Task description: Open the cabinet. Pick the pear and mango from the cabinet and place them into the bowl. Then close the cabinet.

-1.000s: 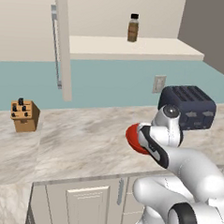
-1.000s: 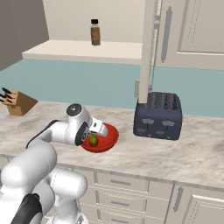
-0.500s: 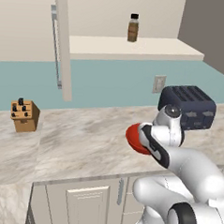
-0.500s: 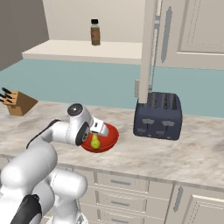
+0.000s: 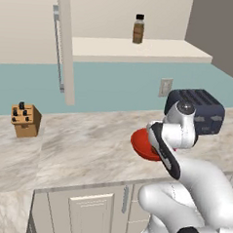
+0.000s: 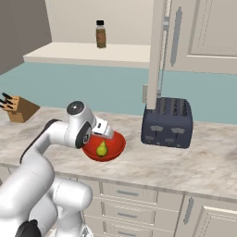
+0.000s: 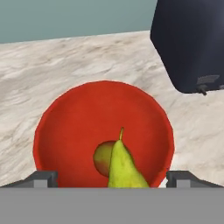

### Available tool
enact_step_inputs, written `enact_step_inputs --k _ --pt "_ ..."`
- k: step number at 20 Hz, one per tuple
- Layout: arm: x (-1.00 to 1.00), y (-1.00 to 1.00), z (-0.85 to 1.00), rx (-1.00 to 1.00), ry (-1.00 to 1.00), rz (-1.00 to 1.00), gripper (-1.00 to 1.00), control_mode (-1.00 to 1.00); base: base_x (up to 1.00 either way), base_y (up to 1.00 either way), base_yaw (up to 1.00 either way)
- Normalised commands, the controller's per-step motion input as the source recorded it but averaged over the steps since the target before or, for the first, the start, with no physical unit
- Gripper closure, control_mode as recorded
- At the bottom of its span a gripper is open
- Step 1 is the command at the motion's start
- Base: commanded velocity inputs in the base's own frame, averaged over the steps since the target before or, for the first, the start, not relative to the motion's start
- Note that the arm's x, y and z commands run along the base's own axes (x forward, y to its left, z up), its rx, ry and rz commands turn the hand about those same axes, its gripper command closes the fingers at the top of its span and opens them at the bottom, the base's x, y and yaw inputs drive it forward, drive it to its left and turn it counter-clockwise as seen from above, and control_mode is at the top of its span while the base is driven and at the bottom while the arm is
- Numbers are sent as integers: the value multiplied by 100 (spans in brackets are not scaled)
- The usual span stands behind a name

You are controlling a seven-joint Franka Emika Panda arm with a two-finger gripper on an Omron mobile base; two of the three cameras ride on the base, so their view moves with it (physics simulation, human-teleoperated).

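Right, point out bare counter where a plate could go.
The marble counter is bare between the wooden knife block and the glossy red bowl. It is crowded on the other side, where the bowl sits near the dark toaster.

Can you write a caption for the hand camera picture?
Pear and mango sit together in the red bowl.

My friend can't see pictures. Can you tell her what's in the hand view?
A yellow-green pear and a mango lie together in a red bowl on a marble counter. A dark toaster stands beside it.
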Motion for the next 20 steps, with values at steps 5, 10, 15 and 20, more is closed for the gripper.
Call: enact_step_inputs --k 5,10,15,20 --pt "-41 0 39 0 0 0 -100 -100 0 0 0" --pt "-59 0 34 0 0 0 -100 -100 0 0 0" --pt "-78 0 25 0 -2 0 -100 -100 0 0 0" --pt "-62 0 40 0 -10 0 -100 -100 0 0 0"
